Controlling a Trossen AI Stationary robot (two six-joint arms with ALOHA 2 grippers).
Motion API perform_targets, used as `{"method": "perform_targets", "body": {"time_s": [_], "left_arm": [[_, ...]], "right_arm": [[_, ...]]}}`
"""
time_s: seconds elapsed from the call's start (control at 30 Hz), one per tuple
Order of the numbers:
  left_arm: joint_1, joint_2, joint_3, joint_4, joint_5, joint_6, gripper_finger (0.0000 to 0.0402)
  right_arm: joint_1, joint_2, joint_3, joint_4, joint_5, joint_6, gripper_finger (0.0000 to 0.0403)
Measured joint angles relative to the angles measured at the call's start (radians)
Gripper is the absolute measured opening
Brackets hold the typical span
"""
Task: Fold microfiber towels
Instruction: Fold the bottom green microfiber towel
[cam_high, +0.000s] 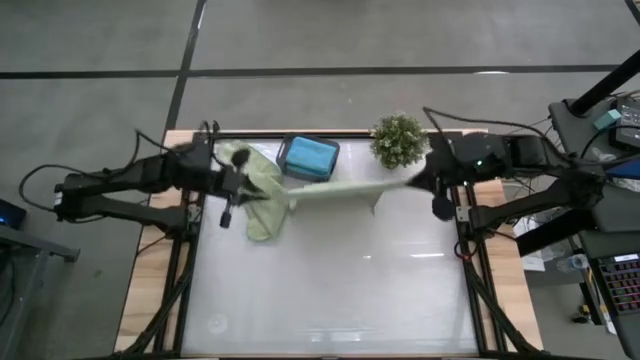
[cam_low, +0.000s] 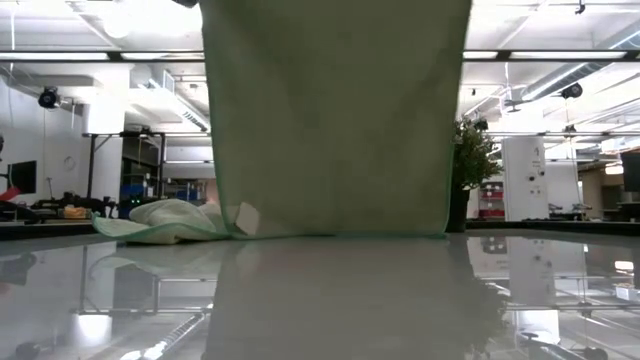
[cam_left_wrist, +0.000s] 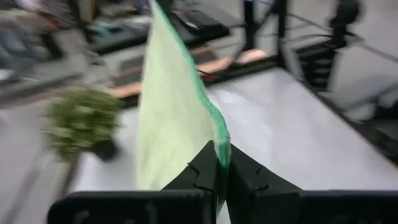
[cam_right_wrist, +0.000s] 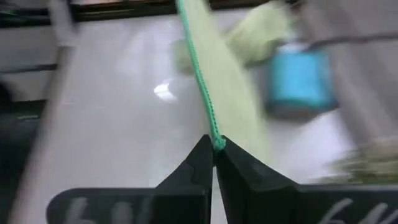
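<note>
Towel: sage green towel (cam_high: 345, 190) hangs limp, light, soft near the tabletop's far edge.
Hold: left pincer (cam_left_wrist: 222, 167) and right pincer (cam_right_wrist: 213, 149) clamped on its top corners.

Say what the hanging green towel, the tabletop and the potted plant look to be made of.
Hanging green towel: soft matte cloth, probably microfiber; it drapes limp between the left gripper and right gripper, with a stitched green hem.
Tabletop: smooth glossy white surface, perhaps laminate or acrylic; it mirrors the ceiling lights and the towel.
Potted plant: dense bushy green foliage; real or artificial cannot be told.
</note>
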Motion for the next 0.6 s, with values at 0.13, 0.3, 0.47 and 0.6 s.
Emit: {"method": "perform_targets", "body": {"time_s": [0.13,0.3,0.47,0.6], "left_arm": [[-0.101,0.009,-0.094,0.060,0.030,-0.088,0.0000],[-0.254,0.036,-0.229,0.211,0.031,-0.233,0.0000],[-0.387,0.097,-0.325,0.331,0.030,-0.406,0.0000],[-0.464,0.164,-0.365,0.364,0.025,-0.577,0.0000]], "right_arm": [[0.064,-0.006,-0.089,0.006,-0.166,0.178,0.0008],[0.216,-0.002,-0.268,0.117,-0.199,0.355,0.0008],[0.344,0.007,-0.459,0.371,-0.266,0.501,0.0008],[0.409,0.032,-0.588,0.577,-0.313,0.670,0.0008]]}}
